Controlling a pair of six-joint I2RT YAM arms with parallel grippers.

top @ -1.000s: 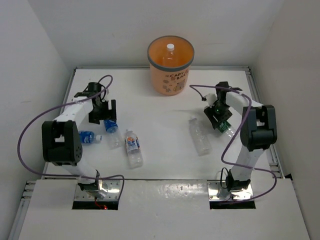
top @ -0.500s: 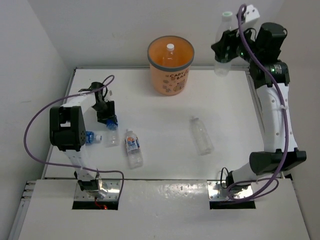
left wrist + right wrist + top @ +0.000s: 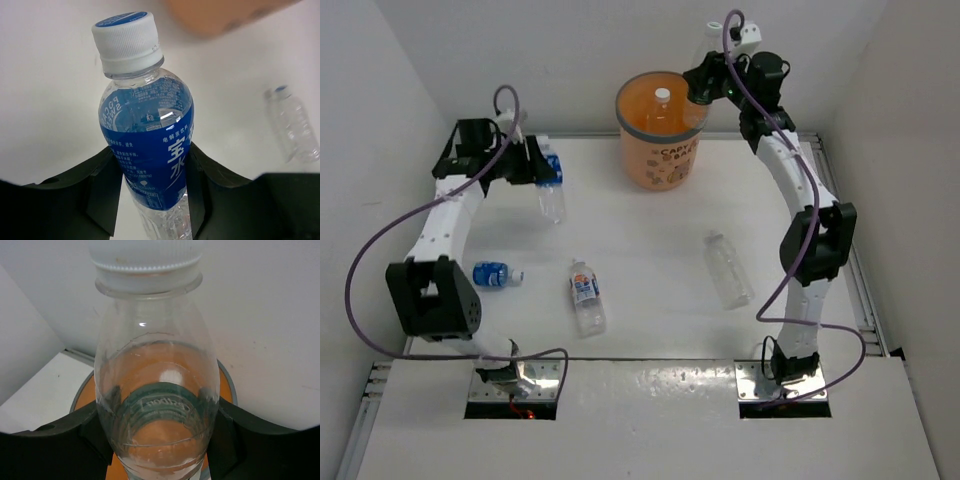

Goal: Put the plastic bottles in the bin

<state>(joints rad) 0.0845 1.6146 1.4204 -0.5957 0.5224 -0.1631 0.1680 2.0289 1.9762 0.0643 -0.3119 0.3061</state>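
White-walled booth, white surface (image 3: 650,215), orange bin (image 3: 642,165) at the far edge with one capped bottle (image 3: 661,99) already standing inside. Right end effector (image 3: 704,84) raised over the bin's right-hand rim, closed on a clear bottle with a green band (image 3: 157,390), the bin's orange mouth showing behind it in the wrist view. Left end effector (image 3: 533,166) lifted at the far left, clamped round the waist of a blue-labelled bottle (image 3: 150,150), cap pointing away from the fingers, well apart from the bin. Lying loose on the surface: a second blue bottle (image 3: 493,273) near the left arm, an orange-and-white-labelled bottle (image 3: 585,296) towards the middle, a bare clear bottle (image 3: 727,270) to the right.

Risks, judged from here: a release too near the grey rim, with the clear bottle clipping the edge and tumbling back onto the surface or down behind the bin; a bounce off the bottle already inside. Also possible: both arms converging on the one opening and knocking together if sent across at once, or tipping the light bin. Last hazard: thin, smooth plastic slipping between narrow fingers during a fast swing.
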